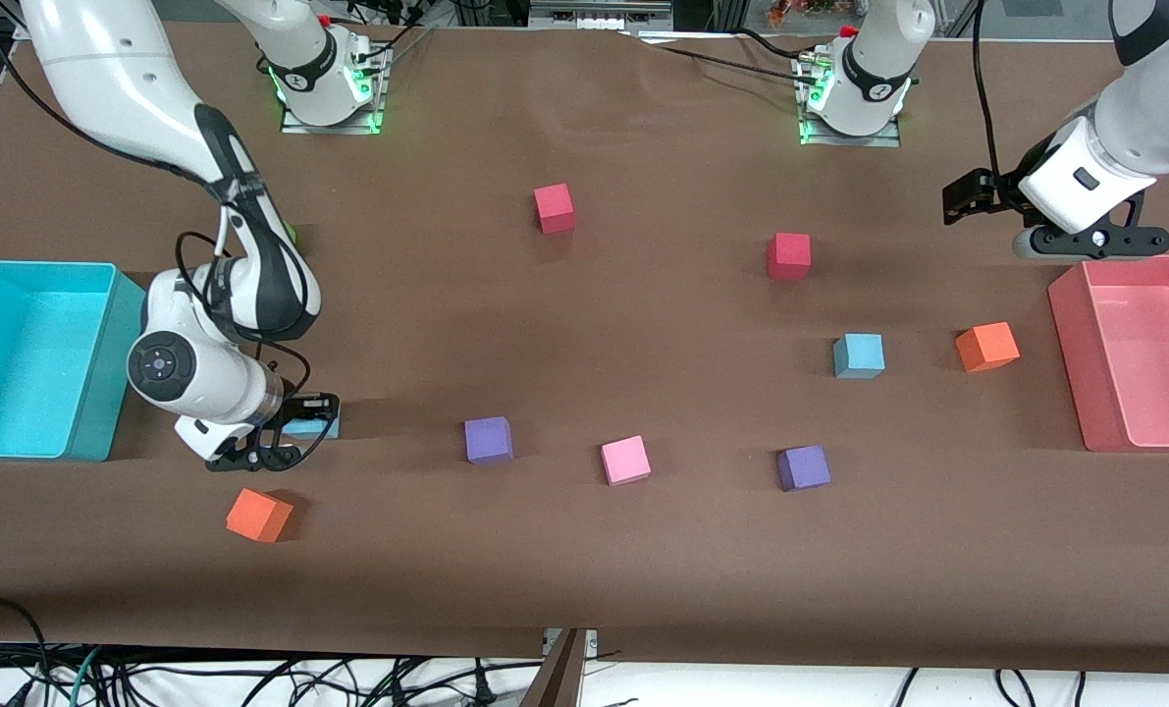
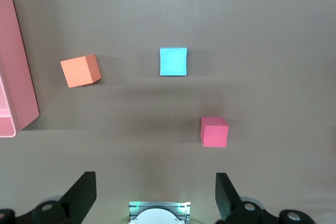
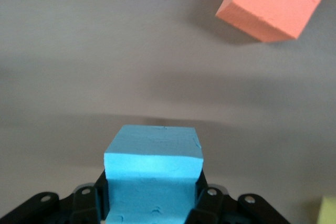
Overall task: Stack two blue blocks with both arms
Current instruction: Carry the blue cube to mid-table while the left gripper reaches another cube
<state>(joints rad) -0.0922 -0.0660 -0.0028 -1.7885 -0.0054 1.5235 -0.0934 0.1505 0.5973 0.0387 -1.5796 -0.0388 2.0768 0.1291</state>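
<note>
One blue block [image 1: 311,424] sits low at the right arm's end of the table, clamped between the fingers of the right gripper [image 1: 294,432]; in the right wrist view the block [image 3: 153,174] fills the jaws, both pads pressed on its sides. It is held clear of the table. An orange cube [image 1: 259,515] lies near it, closer to the front camera. The turquoise bin [image 1: 15,358] is just beside the right arm.

Second blue block [image 1: 859,355] rests free on the table toward the left arm's end, beside another orange cube [image 1: 986,347]. The left gripper [image 1: 977,194] waits up high by the pink bin [image 1: 1070,353], fingers [image 2: 84,195] spread wide, holding nothing.
</note>
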